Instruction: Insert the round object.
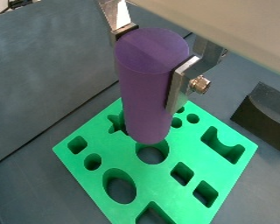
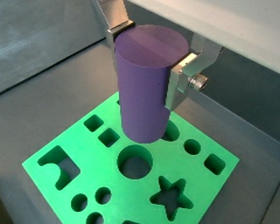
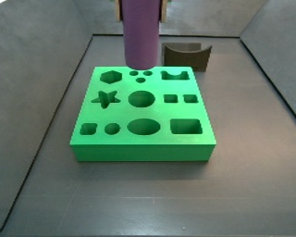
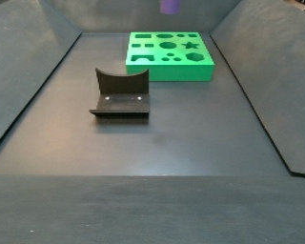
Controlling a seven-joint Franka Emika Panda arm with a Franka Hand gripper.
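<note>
**A:** What do we see, moving left to right across the worktop?

**B:** In a side view, the fixture [image 4: 121, 95] stands on the dark floor [image 4: 142, 181] toward the left, close to the green block. To its right, near the far edge, lies the green block [image 4: 171, 55], its top cut with holes of many shapes.

**A:** And the gripper?

**B:** We see the gripper [image 1: 152, 54] above the block, clenched on the purple cylinder [image 1: 146, 83]. A silver finger [image 1: 182, 81] presses against its side, and the cylinder hangs upright.

**A:** Where is the cylinder relative to the holes?

**B:** In both wrist views its lower end hangs just above the block's top, close beside the round hole [image 2: 136, 162]. We cannot tell whether it touches the block.
</note>
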